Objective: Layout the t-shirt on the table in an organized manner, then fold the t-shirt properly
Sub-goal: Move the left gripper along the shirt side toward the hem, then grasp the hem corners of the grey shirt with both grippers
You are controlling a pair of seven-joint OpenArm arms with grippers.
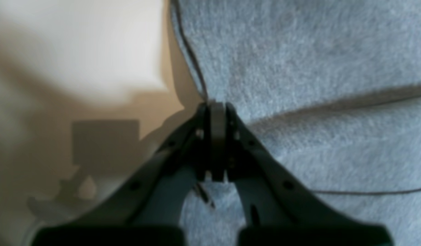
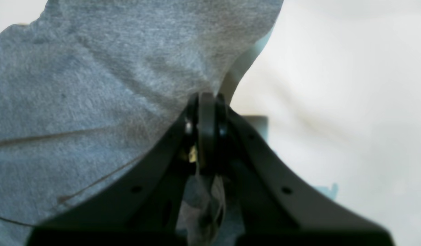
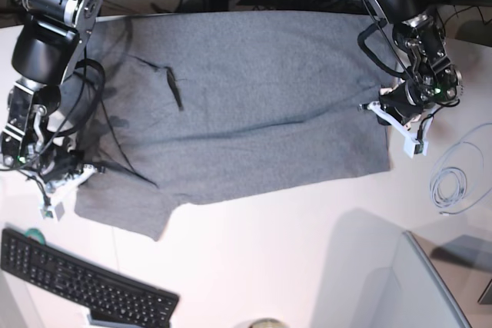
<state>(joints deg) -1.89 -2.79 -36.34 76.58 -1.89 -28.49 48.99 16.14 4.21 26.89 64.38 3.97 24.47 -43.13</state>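
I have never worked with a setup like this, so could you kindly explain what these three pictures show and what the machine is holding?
It is a robot with two arms working over a white table. The base view looks down from above; the other two pictures come from cameras mounted on each wrist, looking along that arm's tool. A grey t-shirt lies spread across the table. The left tool, on the right of the overhead picture, is shut on one edge of the shirt; its own camera shows the cloth pinched at the tips. The right tool is shut on the opposite edge, seen close up in its wrist view. A black keyboard and a coiled cable also lie on the table.
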